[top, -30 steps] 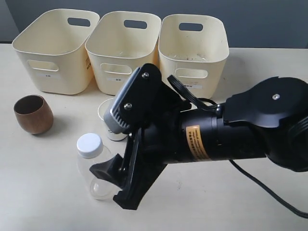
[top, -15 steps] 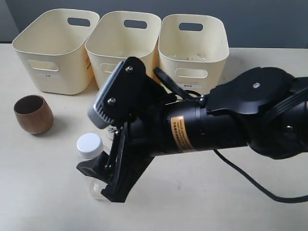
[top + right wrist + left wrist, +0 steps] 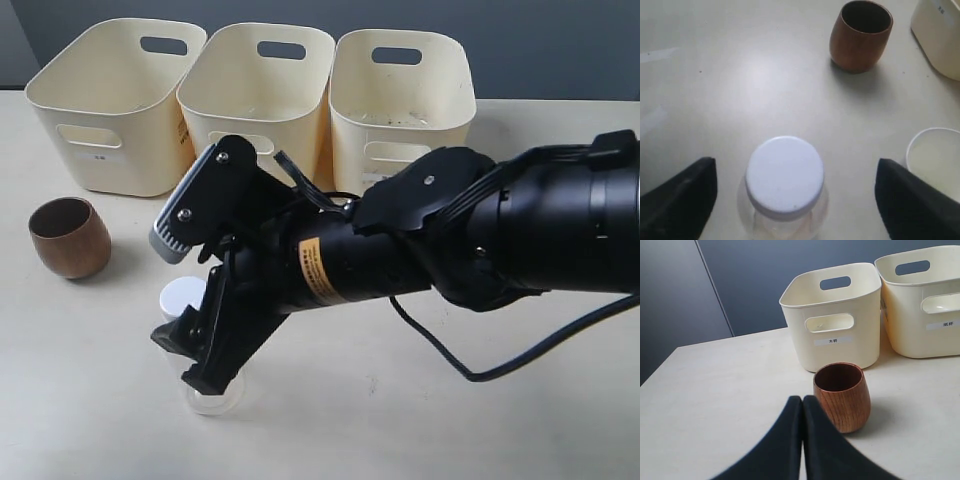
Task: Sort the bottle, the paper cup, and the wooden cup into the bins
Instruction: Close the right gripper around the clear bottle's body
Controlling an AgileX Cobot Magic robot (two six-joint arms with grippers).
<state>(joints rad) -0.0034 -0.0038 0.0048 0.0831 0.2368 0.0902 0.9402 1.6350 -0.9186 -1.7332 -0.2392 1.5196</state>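
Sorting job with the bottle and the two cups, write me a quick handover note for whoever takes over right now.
Right gripper: open, jaws either side of the bottle, not closed on it.
Left gripper: shut, empty, near the wooden cup.
Bottle stands upright on the table. Paper cup stands beside it, hidden behind the arm in the exterior view. Wooden cup stands in front of the left-hand bin.
Done: nothing visible in the bins.
Left: grasp and bin the bottle, then both cups.

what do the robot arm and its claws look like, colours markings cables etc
The right arm is chunky matte black, with an orange-yellow label, a grey camera block held by silver screws, and loose black cables. Both the right claw and left claw have plain black tapered fingers.
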